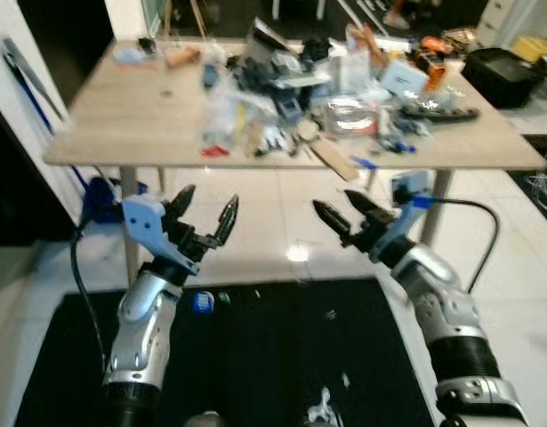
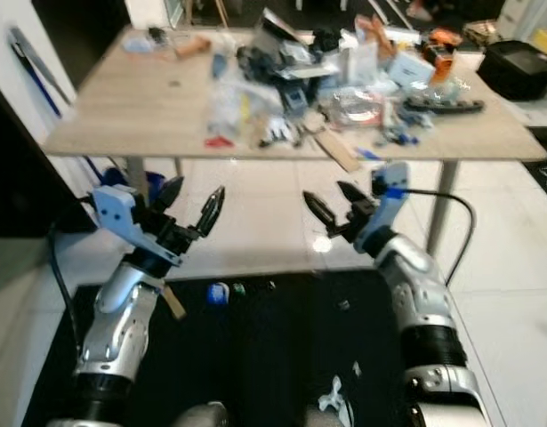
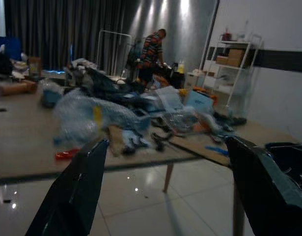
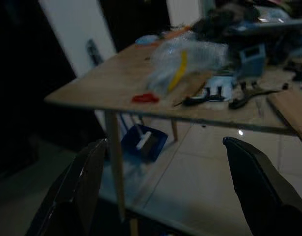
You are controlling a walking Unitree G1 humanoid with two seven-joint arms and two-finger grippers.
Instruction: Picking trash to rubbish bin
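Left eye view shows the left claw (image 1: 206,212) raised in front of the robot, its two black fingers spread apart with nothing between them. The right claw (image 1: 342,209) is raised beside it, fingers likewise parted and empty. Both hover over the pale tiled floor (image 1: 273,222), just short of the near edge of the counter (image 1: 122,116) and higher than its top.

Directly below the claws lies a black mat (image 1: 255,356). Trash is scattered on it: a small blue piece (image 1: 202,302) near the left arm, a tiny green bit (image 1: 224,297) just beside that, a crumpled white scrap (image 1: 322,407) near the bottom edge, and a few pale flecks close to the right arm. All of these sit well under the claws, not touching them.

Farther out, the wooden counter carries a heap of clutter (image 1: 326,89): clear plastic wrap with a yellow strip (image 4: 182,61), a small red piece (image 1: 214,151) near the front edge, a flat wooden slat (image 1: 333,160) overhanging that edge, dark tools, and an orange object toward the far right. A black case (image 1: 504,76) sits beyond the counter's right end.

Under the counter on the robot's left, a blue dustpan (image 4: 143,142) rests against the floor by the counter's leg. In the left wrist view a person (image 3: 151,51) in a striped top stands far behind the counter, near a white shelf unit (image 3: 234,64).
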